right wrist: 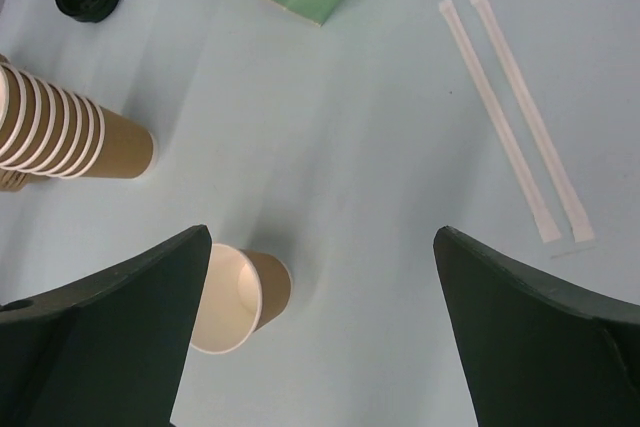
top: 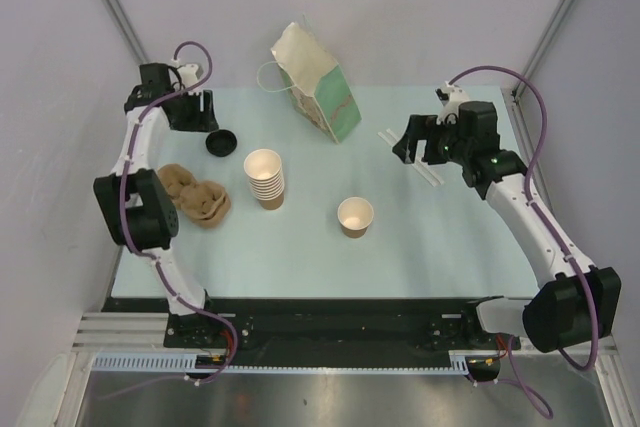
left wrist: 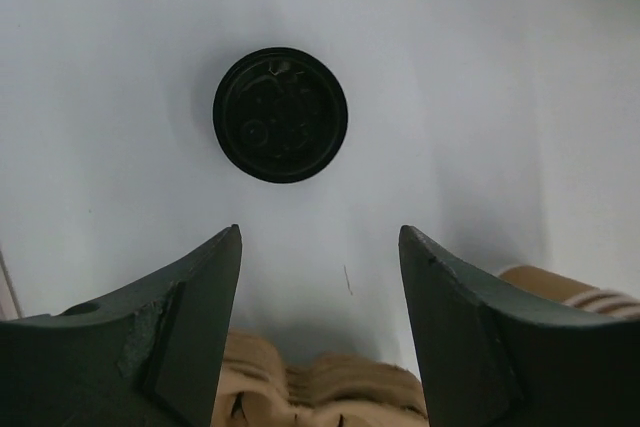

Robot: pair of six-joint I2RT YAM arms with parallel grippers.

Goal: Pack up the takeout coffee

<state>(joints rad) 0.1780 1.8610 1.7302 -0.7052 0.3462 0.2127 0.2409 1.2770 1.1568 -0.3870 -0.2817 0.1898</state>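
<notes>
The single small brown paper cup (top: 355, 215) stands upright and lidless, cream inside, at the table's middle; it also shows in the right wrist view (right wrist: 240, 297). Its round black lid (top: 221, 141) lies flat on the table at the far left, apart from the cup; it also shows in the left wrist view (left wrist: 280, 114). My left gripper (top: 200, 115) hovers open and empty just behind the lid (left wrist: 320, 237). My right gripper (top: 412, 142) is open and empty, up at the right, away from the cup (right wrist: 325, 242).
A stack of nested lidless cups (top: 265, 179) stands left of the single cup. A brown pulp carrier (top: 195, 194) lies at the left edge. A paper bag with a green side (top: 315, 82) stands at the back. Two wrapped straws (right wrist: 520, 117) lie under the right gripper.
</notes>
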